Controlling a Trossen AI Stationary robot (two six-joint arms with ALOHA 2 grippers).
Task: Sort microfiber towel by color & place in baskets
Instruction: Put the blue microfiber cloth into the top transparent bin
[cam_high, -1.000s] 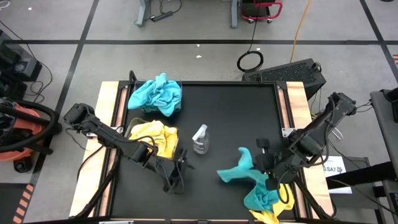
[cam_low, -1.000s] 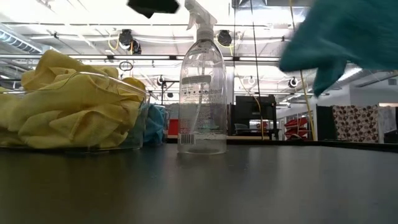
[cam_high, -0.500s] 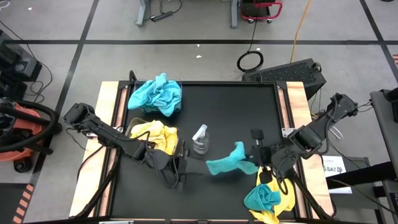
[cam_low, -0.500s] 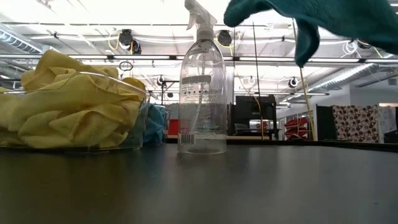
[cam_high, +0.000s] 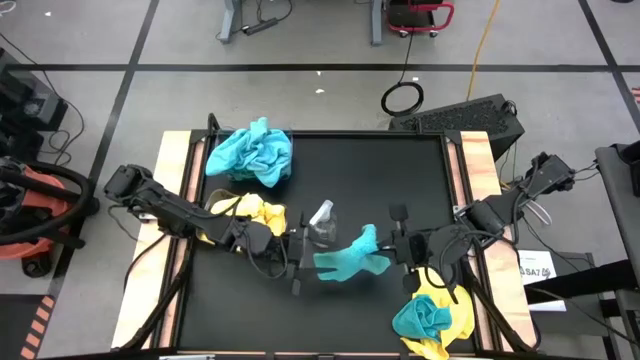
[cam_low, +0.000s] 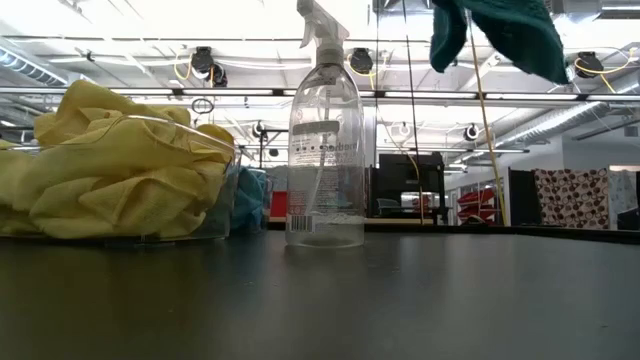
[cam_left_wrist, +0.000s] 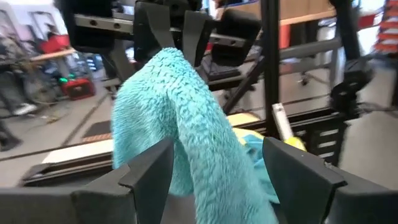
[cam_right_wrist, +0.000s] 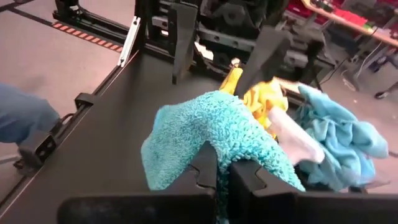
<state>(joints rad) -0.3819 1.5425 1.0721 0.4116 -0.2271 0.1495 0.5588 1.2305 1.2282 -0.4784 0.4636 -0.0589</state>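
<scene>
My right gripper (cam_high: 392, 250) is shut on a teal microfiber towel (cam_high: 345, 258) held over the table's middle, high in the low view (cam_low: 500, 30). My left gripper (cam_high: 298, 268) points level at it, open. Its fingers (cam_left_wrist: 149, 168) stand on either side of the towel's free end (cam_left_wrist: 186, 124); I cannot tell whether they touch it. One clear basket (cam_low: 215, 190) at the left holds yellow towels (cam_high: 248, 215). At the far left, teal towels (cam_high: 250, 152) fill the other. My right gripper pinches a bunched part of the teal towel (cam_right_wrist: 214, 134) between its two shut fingers, coming from the table's right and slanting slightly down. The towel is lifted clear of the table, drapes over the fingertips and hangs slack toward my left gripper.
A clear spray bottle (cam_high: 322, 222) stands upright mid-table, just beyond the held towel. A loose pile of teal and yellow towels (cam_high: 430, 318) lies at the near right corner. Bare black tabletop (cam_high: 380, 180) stretches toward the far right.
My right gripper has carried the teal towel up and toward the table's left, away from the near-right pile, turning as it went. My left gripper has tipped up to level and swung toward the towel, its fingers now flanking the towel's free end.
</scene>
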